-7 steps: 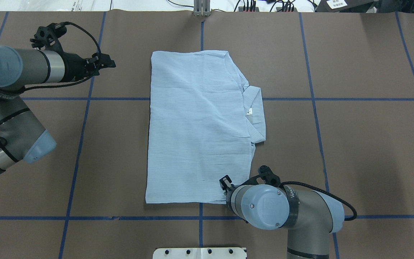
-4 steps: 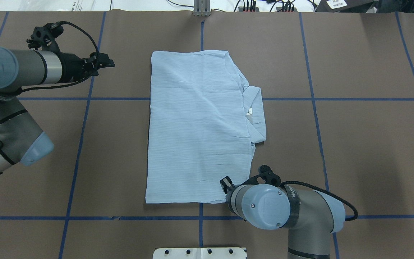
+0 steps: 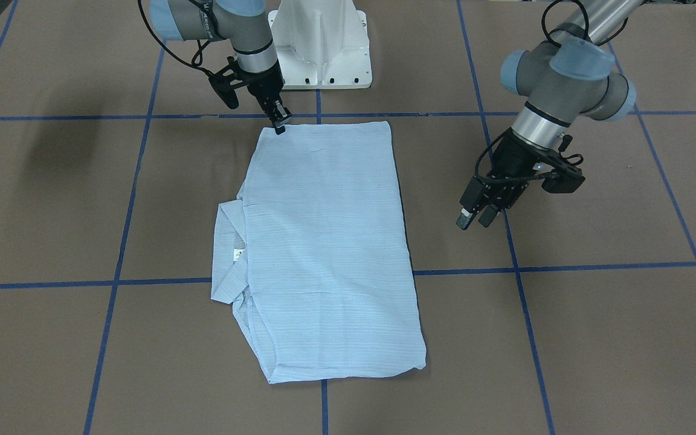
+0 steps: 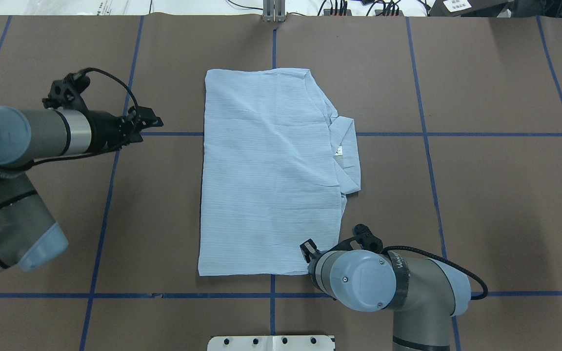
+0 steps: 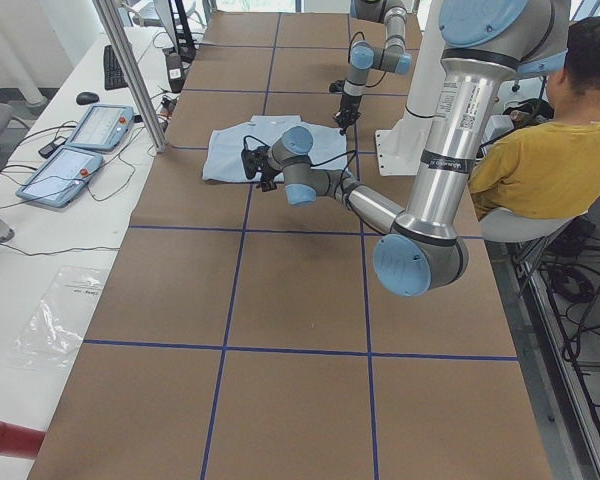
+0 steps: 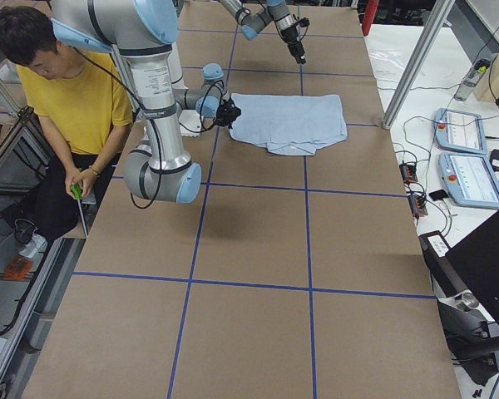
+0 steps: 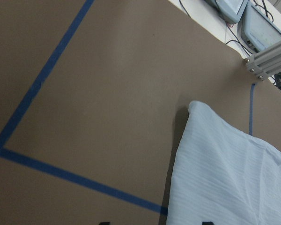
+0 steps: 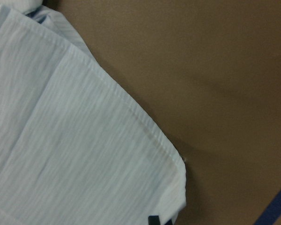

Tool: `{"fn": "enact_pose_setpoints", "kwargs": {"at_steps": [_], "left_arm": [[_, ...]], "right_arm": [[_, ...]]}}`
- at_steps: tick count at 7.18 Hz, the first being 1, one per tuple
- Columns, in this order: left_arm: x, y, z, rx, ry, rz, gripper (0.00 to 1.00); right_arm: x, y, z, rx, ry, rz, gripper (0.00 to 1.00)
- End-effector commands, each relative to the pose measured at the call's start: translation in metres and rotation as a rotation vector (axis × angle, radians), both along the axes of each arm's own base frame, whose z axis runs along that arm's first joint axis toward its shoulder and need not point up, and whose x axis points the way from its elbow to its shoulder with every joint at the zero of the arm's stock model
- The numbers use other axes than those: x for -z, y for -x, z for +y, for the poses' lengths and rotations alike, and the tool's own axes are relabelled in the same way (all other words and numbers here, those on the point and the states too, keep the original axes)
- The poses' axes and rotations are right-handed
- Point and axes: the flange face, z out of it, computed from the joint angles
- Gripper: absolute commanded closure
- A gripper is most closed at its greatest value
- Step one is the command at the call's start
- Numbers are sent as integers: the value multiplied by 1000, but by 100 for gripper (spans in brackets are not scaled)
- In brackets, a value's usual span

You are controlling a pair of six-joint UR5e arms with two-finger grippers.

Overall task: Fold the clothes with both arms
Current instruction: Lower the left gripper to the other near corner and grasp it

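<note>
On the brown worktop (image 4: pixel 481 195), centre frame, the pale-blue, finely striped shirt (image 4: pixel 266 170) lies folded into a long rectangle, collar (image 4: pixel 348 146) jutting out. In the front view, the left hand (image 3: pixel 474 220) hovers at right, spread open and empty. The right hand (image 3: pixel 280 125) sits at the shirt's upper-left corner, grip unclear.

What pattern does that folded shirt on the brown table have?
Fine pale stripes on the thin light-blue shirt, clearest in the right wrist view.
</note>
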Motion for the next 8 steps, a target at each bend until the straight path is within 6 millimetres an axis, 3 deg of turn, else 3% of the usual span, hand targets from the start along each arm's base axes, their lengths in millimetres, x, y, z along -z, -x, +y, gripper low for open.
{"fn": "enact_pose_setpoints", "kwargs": {"at_steps": [1, 4, 8], "left_arm": [[44, -40, 92, -36, 156, 4, 28], [45, -120, 200, -110, 286, -2, 29], [34, -133, 206, -120, 298, -29, 29]], "right_arm": [[1, -1, 1, 1, -1, -4, 100], [2, 0, 3, 5, -2, -5, 100], [5, 1, 3, 9, -7, -9, 100]]}}
